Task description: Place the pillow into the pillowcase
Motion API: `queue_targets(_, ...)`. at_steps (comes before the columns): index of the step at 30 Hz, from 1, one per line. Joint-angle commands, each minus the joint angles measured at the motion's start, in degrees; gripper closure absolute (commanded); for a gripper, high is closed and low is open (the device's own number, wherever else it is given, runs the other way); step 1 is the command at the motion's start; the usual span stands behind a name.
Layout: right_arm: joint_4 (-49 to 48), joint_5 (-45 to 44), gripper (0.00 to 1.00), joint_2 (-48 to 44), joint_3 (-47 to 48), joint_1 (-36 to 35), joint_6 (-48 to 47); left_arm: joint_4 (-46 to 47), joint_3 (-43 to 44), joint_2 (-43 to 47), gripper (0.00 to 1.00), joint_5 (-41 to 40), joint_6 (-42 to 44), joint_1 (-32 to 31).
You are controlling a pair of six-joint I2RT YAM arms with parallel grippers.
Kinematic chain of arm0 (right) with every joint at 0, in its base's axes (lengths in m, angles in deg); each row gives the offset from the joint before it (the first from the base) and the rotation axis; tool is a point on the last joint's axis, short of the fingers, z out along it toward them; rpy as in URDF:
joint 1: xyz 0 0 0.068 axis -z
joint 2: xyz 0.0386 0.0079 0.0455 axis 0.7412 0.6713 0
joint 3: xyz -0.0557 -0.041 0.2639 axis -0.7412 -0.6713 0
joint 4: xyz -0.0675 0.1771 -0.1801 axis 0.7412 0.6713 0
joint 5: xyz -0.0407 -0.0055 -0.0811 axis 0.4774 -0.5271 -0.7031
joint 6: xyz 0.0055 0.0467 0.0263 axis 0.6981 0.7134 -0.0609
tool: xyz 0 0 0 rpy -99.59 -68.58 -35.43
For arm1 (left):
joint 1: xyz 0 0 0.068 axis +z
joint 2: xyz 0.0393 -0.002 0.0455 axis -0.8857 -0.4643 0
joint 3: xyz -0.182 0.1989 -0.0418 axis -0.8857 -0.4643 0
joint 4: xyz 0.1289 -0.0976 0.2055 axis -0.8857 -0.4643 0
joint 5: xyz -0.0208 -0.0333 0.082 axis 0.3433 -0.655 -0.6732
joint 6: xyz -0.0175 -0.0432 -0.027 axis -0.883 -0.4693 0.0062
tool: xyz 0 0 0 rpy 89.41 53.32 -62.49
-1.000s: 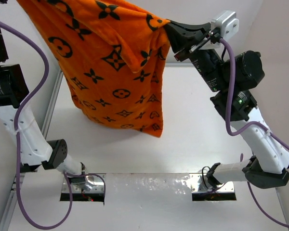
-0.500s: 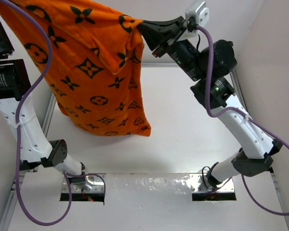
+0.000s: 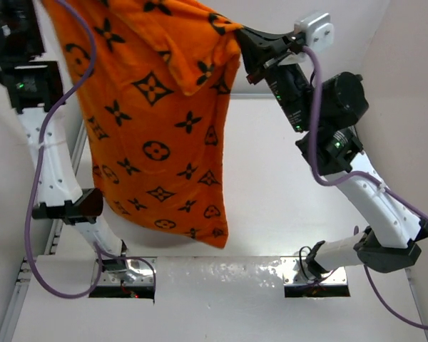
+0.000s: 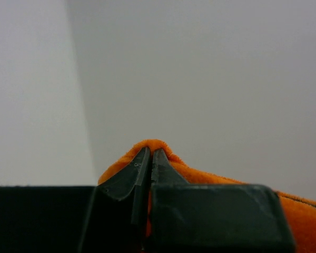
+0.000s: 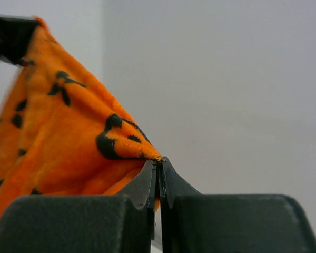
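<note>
My left gripper (image 4: 150,158) and right gripper (image 5: 159,167) each pinch the top edge of the bright orange fleecy brown-motif pillowcase (image 3: 157,128) | step: case hung aloft, pillow unseen | next: probably let go of it in mid-air, so it drops onto the table

Orange pillowcase (image 3: 157,121), dark brown flower, star, circle motifs

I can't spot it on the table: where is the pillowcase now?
Top view: the pillowcase hangs over the table's left half, its top edge pinched by the left gripper and right gripper.
</note>
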Motion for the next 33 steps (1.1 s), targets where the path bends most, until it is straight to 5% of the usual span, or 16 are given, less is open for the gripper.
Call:
queue_targets(1, 0.0, -28.18, 1.0, -1.92, -3.24, 1.65, -10.62, 0.21, -4.93, -4.74, 1.0, 4.09, -4.45, -5.22)
queue_targets(3, 4.71, -38.02, 1.0, -1.92, -8.33, 7.43, -8.38, 1.87, -10.65, -6.76, 1.0, 5.14, -4.46, -12.16)
queue_targets(8, 20.73, -31.05, 1.0, 1.14, -18.96, 38.14, 14.04, 4.68, -8.4, -24.14, 1.0, 3.13, -10.86, -24.81)
queue_targets(9, 24.05, -30.43, 0.95, 5.77, -19.16, 41.44, 17.28, 4.6, -6.73, -27.57, 0.8, 1.91, -13.4, -25.97)
queue_targets(11, 28.28, -29.81, 0.46, 12.28, -14.71, 50.66, 20.11, 3.73, -3.56, -36.54, 0.32, 1.45, -14.74, -28.88)
queue_targets(12, 34.83, -27.98, 0.3, 19.89, -11.37, 53.74, 24.13, 3.37, -3.37, -40.05, 0.01, -3.07, -14.65, -29.58)
queue_targets(13, 38.9, -24.31, 0.13, 23.97, -2.2, 59.43, 26.69, 3.2, -3.46, -41.04, 0.0, -5.12, -14.3, -30.55)
queue_targets(14, 43.46, -22.53, 0.08, 27.92, 2.94, 61.84, 30.03, 1.63, -3.54, -41.4, 0.0, -6.44, -14.04, -30.64)
queue_targets(15, 51.08, -19.64, 0.06, 34.57, 12.99, 64.64, 30.06, -0.3, -4.5, -40.45, 0.0, -7.5, -14.39, -29.95)
queue_targets(18, 57.48, -18.12, 0.06, 39.03, 21.69, 65.2, 27.43, -0.5, -9.33, -33.44, 0.0, -5.15, -14.21, -27.93)
queue_targets(25, 39.39, -3.46, 0.07, 21.04, -6.63, 63.54, 26.2, -14.64, -12.84, -21.74, 0.0, -2.94, -9.73, -23.09)
queue_targets(33, 39.38, 2.7, 0.04, 9.61, -12.13, 55.36, 18.19, -27.91, -18.83, -11.36, 0.0, -1.53, -9.56, -15.89)
